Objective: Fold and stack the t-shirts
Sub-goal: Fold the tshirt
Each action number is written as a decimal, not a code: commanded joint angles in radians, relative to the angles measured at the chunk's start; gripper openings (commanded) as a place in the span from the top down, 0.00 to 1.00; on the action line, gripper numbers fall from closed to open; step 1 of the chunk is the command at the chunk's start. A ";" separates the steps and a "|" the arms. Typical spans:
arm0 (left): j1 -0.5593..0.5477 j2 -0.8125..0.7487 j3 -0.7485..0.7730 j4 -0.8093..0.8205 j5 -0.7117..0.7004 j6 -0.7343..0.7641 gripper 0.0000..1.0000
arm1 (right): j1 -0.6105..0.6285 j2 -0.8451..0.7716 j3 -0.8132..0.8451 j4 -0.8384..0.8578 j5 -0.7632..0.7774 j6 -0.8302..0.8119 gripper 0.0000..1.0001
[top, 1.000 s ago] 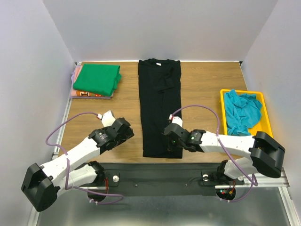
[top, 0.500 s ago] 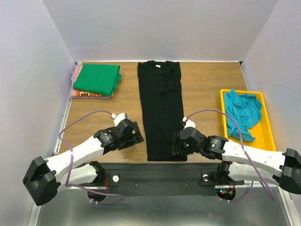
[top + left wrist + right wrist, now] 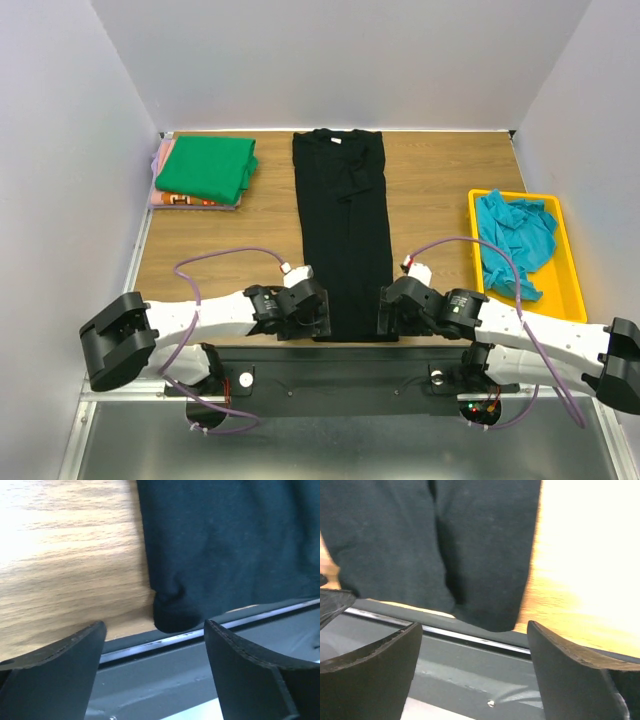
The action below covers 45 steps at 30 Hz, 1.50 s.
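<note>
At the near hem of the black t-shirt [image 3: 345, 230], a long folded strip running away up the table [image 3: 440, 190], the left gripper [image 3: 312, 318] and right gripper [image 3: 388, 318] both stand spread wide and empty, one at each bottom corner. Those corners lie right at the front rail [image 3: 350, 350], so the fingers may strike metal or pinch only the top layer, and a missed corner would likely skew the fold toward the collar. Farther off, left of the black t-shirt's collar end, the bright green t-shirt [image 3: 207, 165] lies folded on the orange-pink t-shirt [image 3: 185, 199], and to its right the teal-blue t-shirt [image 3: 512, 240] sits crumpled in the yellow tray [image 3: 568, 250].
</note>
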 commanded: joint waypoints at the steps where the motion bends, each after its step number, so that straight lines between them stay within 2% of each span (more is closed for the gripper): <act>1: -0.021 0.057 0.033 0.019 -0.004 -0.029 0.14 | 0.005 0.003 -0.020 -0.036 0.057 0.062 0.16; 3: -0.021 0.074 0.032 0.031 -0.007 -0.029 0.20 | 0.003 0.016 -0.028 -0.036 0.057 0.073 0.24; 7: -0.024 0.098 0.032 0.036 -0.001 -0.040 0.43 | 0.005 0.039 -0.050 -0.032 0.069 0.112 0.42; 8: -0.024 0.093 0.027 0.034 0.001 -0.044 0.47 | 0.005 0.051 -0.051 -0.030 0.078 0.119 0.44; 9: -0.026 0.087 0.018 0.034 0.002 -0.046 0.56 | 0.005 0.060 -0.056 -0.029 0.078 0.120 0.46; 11: -0.026 0.056 0.003 0.034 0.001 -0.052 0.61 | 0.005 0.078 -0.054 -0.021 0.068 0.122 0.48; 12: -0.024 0.042 -0.011 0.034 -0.001 -0.059 0.70 | 0.005 0.083 -0.060 -0.003 0.055 0.117 0.50; 14: -0.026 0.033 -0.024 0.031 -0.007 -0.067 0.76 | 0.005 0.092 -0.070 0.011 0.054 0.116 0.52; 15: -0.026 0.032 -0.030 0.034 -0.012 -0.072 0.91 | 0.005 0.101 -0.074 0.025 0.054 0.113 0.57; 16: -0.026 0.035 -0.031 0.034 -0.013 -0.075 1.00 | 0.005 0.108 -0.080 0.034 0.048 0.111 0.59; 20: -0.026 0.042 -0.043 0.050 -0.016 -0.081 1.00 | 0.005 0.126 -0.106 0.085 0.025 0.102 0.66; 22: -0.026 0.036 -0.042 0.053 -0.016 -0.079 1.00 | 0.005 0.126 -0.120 0.126 0.017 0.102 0.74; 24: -0.026 0.023 -0.037 0.053 -0.021 -0.076 1.00 | 0.005 0.115 -0.116 0.132 0.034 0.099 0.85; 25: -0.026 0.013 -0.034 0.054 -0.025 -0.075 1.00 | 0.005 0.096 -0.113 0.131 0.041 0.096 1.00; 31: -0.024 -0.099 -0.005 0.088 -0.081 -0.055 1.00 | 0.005 0.017 -0.036 0.129 0.129 0.027 1.00; 34: -0.006 -0.102 0.050 0.068 -0.136 -0.032 1.00 | 0.003 0.023 0.022 0.126 0.196 -0.004 1.00; 37: 0.055 -0.088 0.108 0.047 -0.167 0.009 1.00 | -0.001 0.065 0.100 0.126 0.294 -0.030 1.00; 40: 0.182 -0.047 0.166 0.083 -0.133 0.096 1.00 | -0.011 0.124 0.194 0.128 0.453 -0.085 1.00; 45: 0.272 0.022 0.282 0.117 -0.142 0.204 1.00 | -0.061 0.238 0.338 0.129 0.589 -0.136 1.00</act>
